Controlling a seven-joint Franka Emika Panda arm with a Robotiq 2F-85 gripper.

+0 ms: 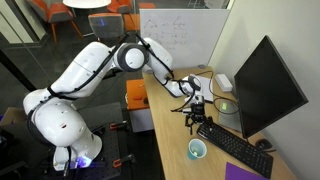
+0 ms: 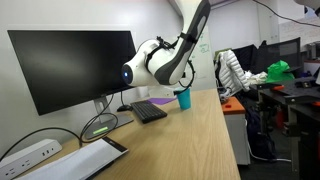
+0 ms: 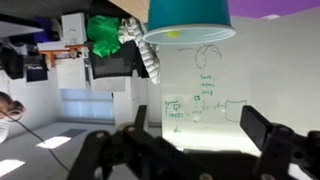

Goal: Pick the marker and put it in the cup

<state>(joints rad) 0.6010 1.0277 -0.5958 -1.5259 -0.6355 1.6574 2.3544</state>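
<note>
**Hand open above cup; marker at cup mouth**

Exterior view, left to right. The arm [image 1: 85, 85] comes in from 9 o'clock and reaches over the surface [image 1: 168, 135]. The hand [image 1: 197, 122] is held about level, clear of the surface. The cup [image 1: 197, 150] stands upright on the surface at 6 o'clock of the hand and does not touch it. The keyboard [image 1: 240, 152] lies near the cup at 3 o'clock. The monitor [image 1: 270, 85] stands behind the keyboard, at 2 o'clock of the hand. The marker shows here only as a small pale blob inside the cup.

In an exterior view from another side, the monitor [image 2: 75, 65] is furthest left, with the keyboard [image 2: 148, 110] next to it. The cup [image 2: 183, 98] sits at 2 o'clock of the keyboard. The arm [image 2: 165, 60] rises at 12 o'clock of the cup. The hand is too obscured here to judge.

Wrist view, picture inverted. The fingers [image 3: 100, 150] are spread wide. The hand [image 3: 185, 140] is open, with nothing between its jaws. The cup [image 3: 188, 15] sits at 12 o'clock, its mouth turned toward the hand. The marker [image 3: 176, 33] shows only as a blurred yellow streak at that mouth. How deep it sits cannot be told.
</note>
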